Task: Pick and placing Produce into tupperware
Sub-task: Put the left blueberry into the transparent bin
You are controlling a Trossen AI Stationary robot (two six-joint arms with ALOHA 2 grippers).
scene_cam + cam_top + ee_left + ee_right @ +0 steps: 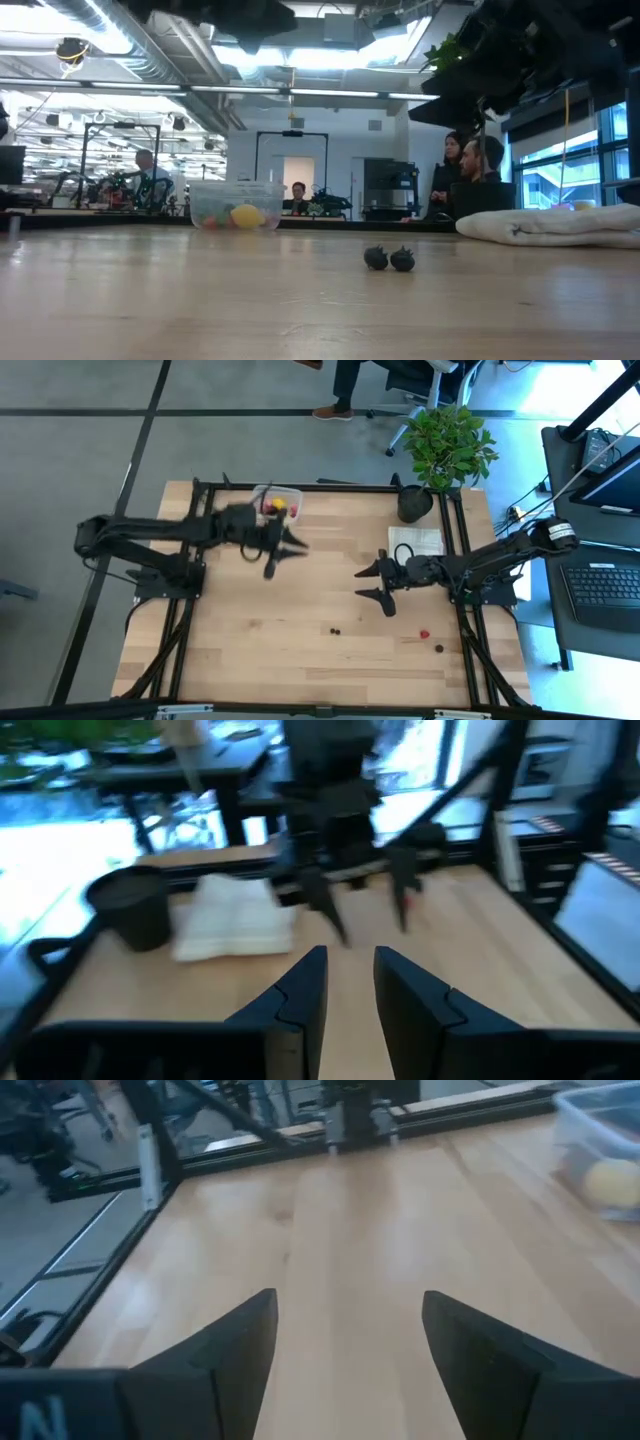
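Two dark berries (389, 259) lie mid-table, well apart from the tupperware (277, 501) holding a yellow piece, beside which the left pincer (290, 546) hovers narrowly parted and empty, the right pincer (375, 584) spread wide.

A clear tub (277, 501) is sitting upright at the tabletop's far edge, holding a yellow lemon (279, 506) and red berries (268, 510). Two dark berries (333, 630) are lying side by side mid-tabletop; a red berry (424, 633) and another dark one (438, 648) are lying nearer the right edge.
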